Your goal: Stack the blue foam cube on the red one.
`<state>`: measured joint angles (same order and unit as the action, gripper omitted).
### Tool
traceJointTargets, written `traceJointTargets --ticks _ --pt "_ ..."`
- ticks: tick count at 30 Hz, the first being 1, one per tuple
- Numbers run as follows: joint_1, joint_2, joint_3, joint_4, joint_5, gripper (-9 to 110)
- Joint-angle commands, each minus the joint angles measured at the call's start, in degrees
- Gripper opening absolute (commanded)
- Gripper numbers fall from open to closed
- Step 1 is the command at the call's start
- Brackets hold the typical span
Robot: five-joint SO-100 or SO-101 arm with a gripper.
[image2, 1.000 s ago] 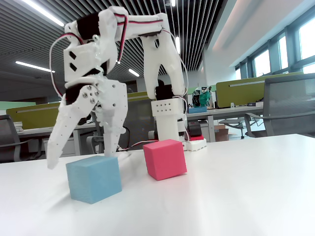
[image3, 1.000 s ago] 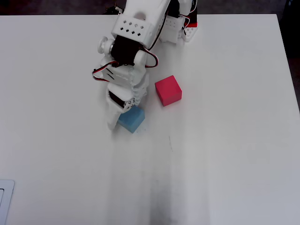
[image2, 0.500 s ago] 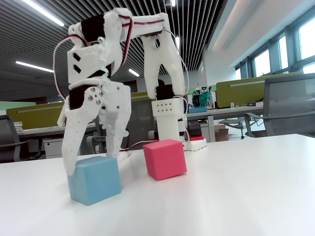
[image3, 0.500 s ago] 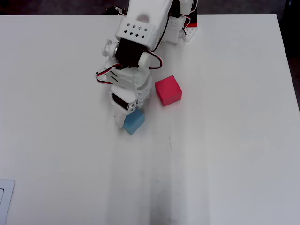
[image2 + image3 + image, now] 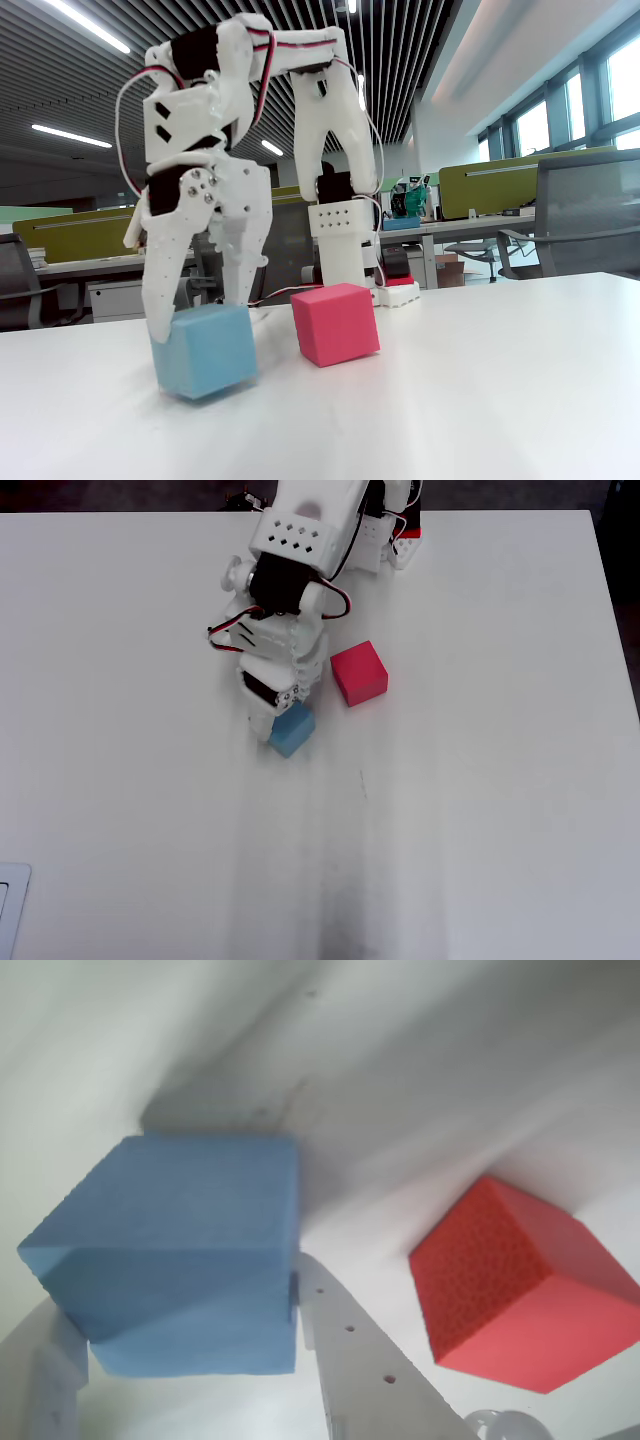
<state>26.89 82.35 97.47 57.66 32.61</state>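
Wrist view: gripper (image 5: 190, 1350) clamped on blue cube (image 5: 180, 1250), a finger on each side; red cube (image 5: 520, 1285) to its right on the white table (image 5: 450, 1070), apart.
Fixed view: blue cube (image 5: 205, 350) tilted between the fingers, just clear of the table; red cube (image 5: 335, 322) right, behind.
Overhead view: blue cube (image 5: 292, 731) under the gripper (image 5: 275, 720), red cube (image 5: 358, 673) up-right, not touching.

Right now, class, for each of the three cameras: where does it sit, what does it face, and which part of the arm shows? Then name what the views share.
Wrist view: rides on the gripper, looking down at the blue foam cube between its fingers.
Fixed view: low at table height, facing the arm's front, gripper and base.
Overhead view: above, looking straight down on the table; arm seen from above.
Shared: all three show the blue cube and the red one.
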Motion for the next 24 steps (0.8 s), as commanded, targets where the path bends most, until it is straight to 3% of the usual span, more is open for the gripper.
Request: traceJointTargets --ticks 1,16,24 --pt "0.6 6.2 -1.9 2.0 0.3 20" --pt "-4.7 28.0 -6.7 19.0 0.3 18" --pt "-11.3 37.4 1.7 21.4 0.3 18"
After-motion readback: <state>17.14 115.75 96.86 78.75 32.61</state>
